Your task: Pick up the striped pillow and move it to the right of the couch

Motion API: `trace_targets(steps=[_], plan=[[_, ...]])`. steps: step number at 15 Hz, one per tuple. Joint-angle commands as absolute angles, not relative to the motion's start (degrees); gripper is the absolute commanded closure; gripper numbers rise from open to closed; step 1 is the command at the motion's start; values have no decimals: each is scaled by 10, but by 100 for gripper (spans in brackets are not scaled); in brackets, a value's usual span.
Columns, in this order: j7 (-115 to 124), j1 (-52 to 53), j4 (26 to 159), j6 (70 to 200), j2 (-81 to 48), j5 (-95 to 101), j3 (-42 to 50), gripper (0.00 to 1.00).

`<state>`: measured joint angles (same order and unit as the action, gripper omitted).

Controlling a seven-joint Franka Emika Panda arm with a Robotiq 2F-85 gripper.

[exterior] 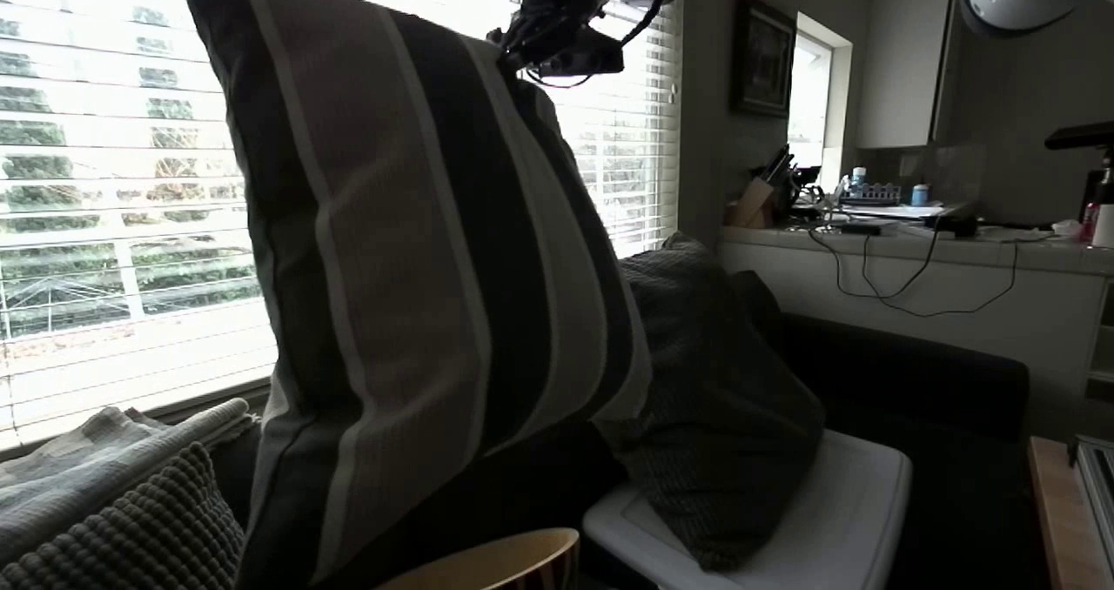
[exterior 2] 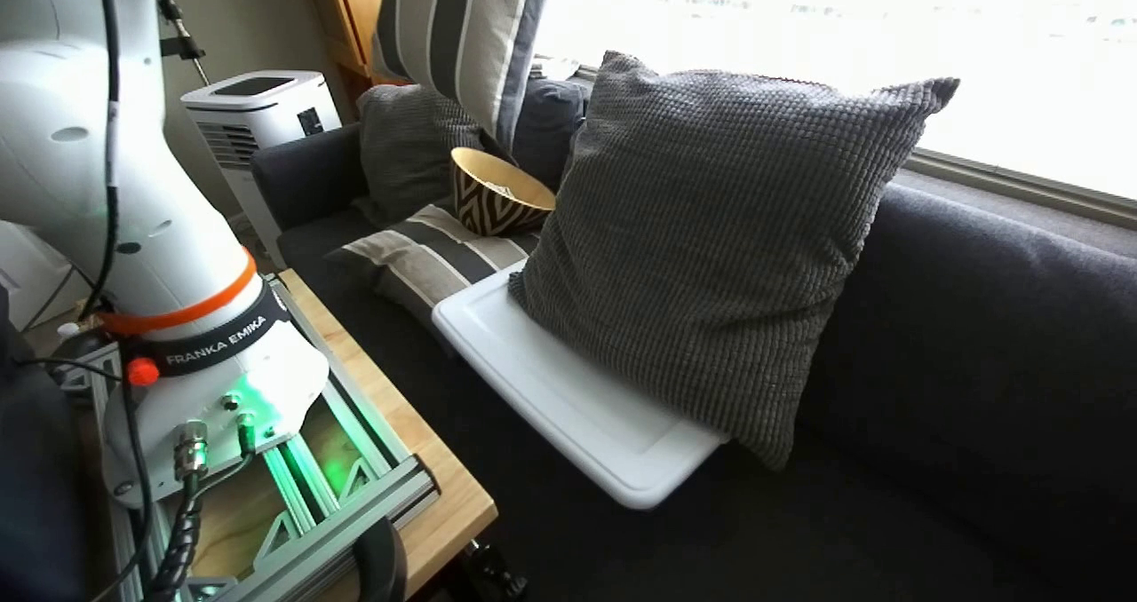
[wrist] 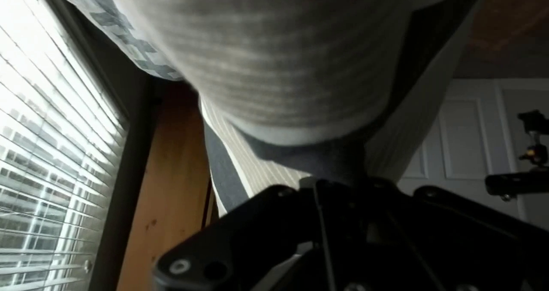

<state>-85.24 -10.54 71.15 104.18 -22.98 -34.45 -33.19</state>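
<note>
The striped pillow (exterior: 400, 224) hangs in the air, gripped near its upper edge, with its stripes running roughly downward. My gripper (exterior: 507, 57) is shut on it, at its top right in that exterior view. In the wrist view the cloth bulges over the fingertips of the gripper (wrist: 332, 186) and fills much of the upper middle. Only the lower part of the striped pillow (exterior 2: 462, 43) shows in an exterior view, where the gripper is out of frame. Beneath and behind runs the dark couch (exterior 2: 977, 362), partly covered by cushions.
A big ribbed grey cushion (exterior 2: 711, 229) leans on the couch back, its base on a white lid (exterior 2: 568, 398). A patterned bowl (exterior 2: 497, 198) rests by another striped cushion (exterior 2: 435, 251) lying flat. Window blinds (exterior: 122, 181) stand close behind. The robot's base table (exterior 2: 444, 469) faces the couch.
</note>
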Motion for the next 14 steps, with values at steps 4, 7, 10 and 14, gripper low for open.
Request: trace_targets(steps=[4,7,10,14], plan=[[-791,-208,795,948,-93,-415,-310,98],[-811,-176,835,892,-25,-447,-181,98],[-822,-160,888,852,36,-439,-75,98],[-838,-152,946,808,89,-420,33,98]])
